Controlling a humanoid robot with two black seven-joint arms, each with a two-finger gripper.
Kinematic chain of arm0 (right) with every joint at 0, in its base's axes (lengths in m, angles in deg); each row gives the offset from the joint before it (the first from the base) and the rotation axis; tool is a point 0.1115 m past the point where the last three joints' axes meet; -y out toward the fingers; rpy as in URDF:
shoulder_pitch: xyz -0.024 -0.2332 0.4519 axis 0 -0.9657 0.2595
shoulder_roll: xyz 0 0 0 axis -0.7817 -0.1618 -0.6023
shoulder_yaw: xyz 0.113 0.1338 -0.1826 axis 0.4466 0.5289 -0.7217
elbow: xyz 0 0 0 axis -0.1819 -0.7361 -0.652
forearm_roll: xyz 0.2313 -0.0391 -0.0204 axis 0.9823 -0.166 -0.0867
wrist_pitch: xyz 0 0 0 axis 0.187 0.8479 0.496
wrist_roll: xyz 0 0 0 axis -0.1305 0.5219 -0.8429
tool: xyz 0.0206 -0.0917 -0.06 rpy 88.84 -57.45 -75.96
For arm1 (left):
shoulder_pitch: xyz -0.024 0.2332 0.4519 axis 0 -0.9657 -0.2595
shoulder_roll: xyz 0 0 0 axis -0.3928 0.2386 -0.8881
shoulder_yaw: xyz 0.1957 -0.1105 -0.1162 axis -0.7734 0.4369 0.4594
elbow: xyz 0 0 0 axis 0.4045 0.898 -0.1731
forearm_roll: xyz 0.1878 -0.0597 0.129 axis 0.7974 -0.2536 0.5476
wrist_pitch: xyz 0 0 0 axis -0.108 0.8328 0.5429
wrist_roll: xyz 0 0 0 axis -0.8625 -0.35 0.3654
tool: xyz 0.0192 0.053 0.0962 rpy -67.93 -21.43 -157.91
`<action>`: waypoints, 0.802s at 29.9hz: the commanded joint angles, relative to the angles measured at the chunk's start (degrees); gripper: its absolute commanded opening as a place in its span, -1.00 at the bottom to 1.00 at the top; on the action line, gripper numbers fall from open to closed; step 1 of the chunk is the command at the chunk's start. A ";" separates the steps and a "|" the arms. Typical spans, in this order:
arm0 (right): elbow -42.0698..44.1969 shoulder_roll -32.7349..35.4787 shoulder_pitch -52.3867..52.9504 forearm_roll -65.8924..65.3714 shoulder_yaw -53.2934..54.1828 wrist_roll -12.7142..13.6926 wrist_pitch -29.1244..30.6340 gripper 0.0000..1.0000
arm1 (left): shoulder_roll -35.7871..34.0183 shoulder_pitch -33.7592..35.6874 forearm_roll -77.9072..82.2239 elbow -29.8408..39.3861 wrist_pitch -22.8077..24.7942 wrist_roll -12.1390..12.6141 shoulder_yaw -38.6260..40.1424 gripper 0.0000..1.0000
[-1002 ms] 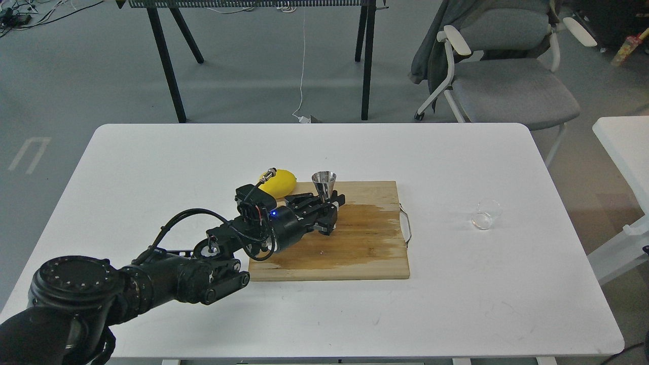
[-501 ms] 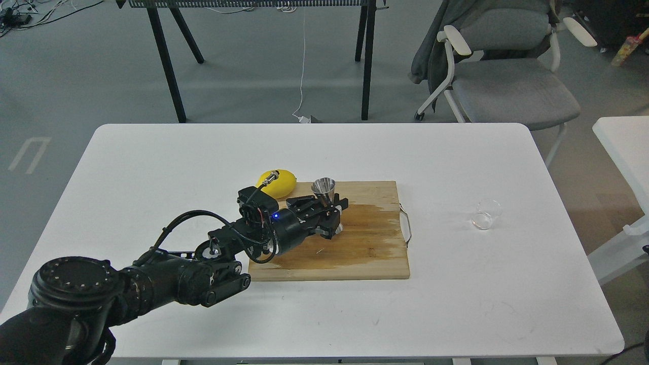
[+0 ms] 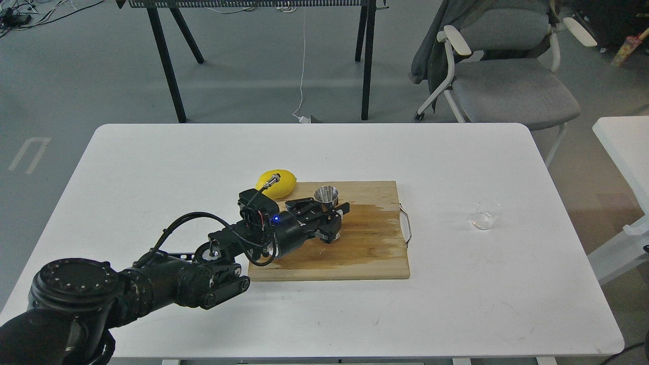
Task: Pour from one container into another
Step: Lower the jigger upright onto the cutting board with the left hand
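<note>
The shiny steel jigger (image 3: pixel 326 196) stands upright on the wooden cutting board (image 3: pixel 365 253), with my left gripper (image 3: pixel 330 217) opening around its narrow waist. Its open top cone shows above the black fingers and its lower cone is mostly hidden behind them. The clear glass tumbler (image 3: pixel 485 214) sits alone on the white table (image 3: pixel 152 162), far to the right of the board. My right gripper is out of view.
A yellow lemon (image 3: pixel 276 183) lies just behind my left wrist at the board's far left corner. A dark wet stain spreads over the board's middle. A wire handle (image 3: pixel 405 223) sticks out from the board's right edge. A grey chair stands beyond the table.
My left gripper is open wider around the jigger than a second ago. The tumbler has not moved.
</note>
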 commanded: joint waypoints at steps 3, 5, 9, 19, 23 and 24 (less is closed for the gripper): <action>0.06 0.01 0.00 -0.03 0.00 0.00 0.00 0.99 | 0.00 -0.04 0.50 0.02 0.00 0.00 0.00 -0.13; 0.68 0.01 -0.09 0.06 0.00 0.00 0.00 0.99 | 0.00 -0.04 0.59 0.02 0.00 0.00 -0.08 -0.08; 1.03 0.01 -0.09 0.06 0.00 0.00 0.00 0.99 | 0.00 -0.12 0.59 0.11 0.00 0.00 -0.08 0.02; 1.03 -0.07 -0.09 0.06 0.00 0.00 0.00 0.99 | 0.00 -0.56 0.94 1.17 0.00 0.00 -0.17 0.70; 1.03 0.01 -0.09 0.06 0.00 0.00 0.00 0.99 | 0.00 -0.56 0.94 1.17 0.00 0.00 -0.17 0.77; 1.03 0.01 -0.09 0.06 0.00 0.00 0.00 0.99 | 0.00 -0.56 0.94 1.17 0.00 0.00 -0.26 0.79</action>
